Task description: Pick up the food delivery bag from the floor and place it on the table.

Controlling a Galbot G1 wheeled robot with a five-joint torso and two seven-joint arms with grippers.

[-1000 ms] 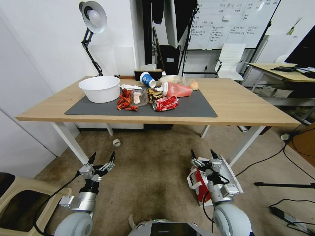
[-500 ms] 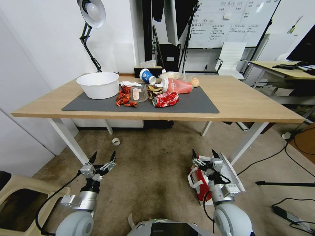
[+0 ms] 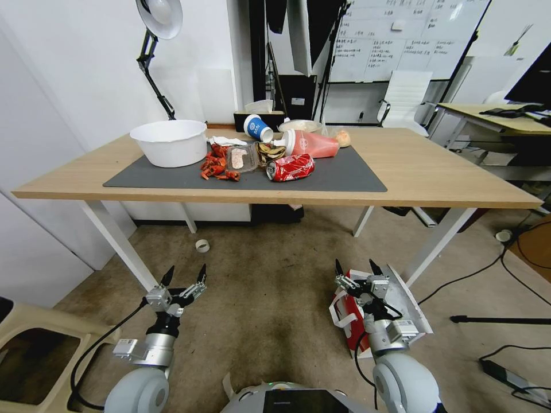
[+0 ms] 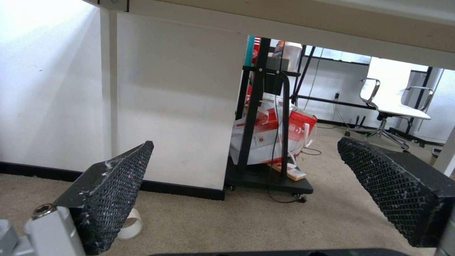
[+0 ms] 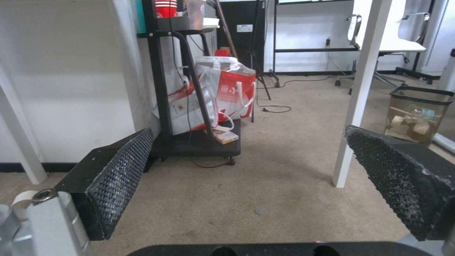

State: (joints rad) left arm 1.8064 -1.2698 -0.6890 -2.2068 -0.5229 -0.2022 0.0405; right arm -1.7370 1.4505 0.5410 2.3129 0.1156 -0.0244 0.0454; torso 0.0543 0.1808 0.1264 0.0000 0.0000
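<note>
Tabletop [image 3: 436, 172]: big light-wood slab on white legs, spans the far half of the head view at 12 o'clock. The dark grey mat [image 3: 344, 172] on it carries a white basin [image 3: 169, 142], a crushed red can [image 3: 290, 167], a tipped bottle w/ red drink [image 3: 307, 143], a blue paper cup [image 3: 258, 127] & crayfish scraps [image 3: 217, 166].

Floor [image 3: 270, 275]: worn, stained, brownish-grey, w/ a tape roll [image 3: 202, 245] at 8 o'clock.

Food delivery bag [image 3: 350, 318]: on the floor at approx 4 o'clock from view centre, beside a table leg, white w/ a red side and white handles, partly hidden under the right arm.

Right hand [image 3: 356, 268]: above the bag, fingers spread apart, gripping nothing. Left hand [image 3: 185, 273]: at 7 o'clock over bare floor, also spread and empty.

Step, my read: approach/pre-grasp, bag not yet taken. Next move prob needs the right hand lowered to the handles or top edge, closing there, then a lift high enough to clear the tabletop edge. Bare wood right of the mat looks the easiest landing spot.
</note>
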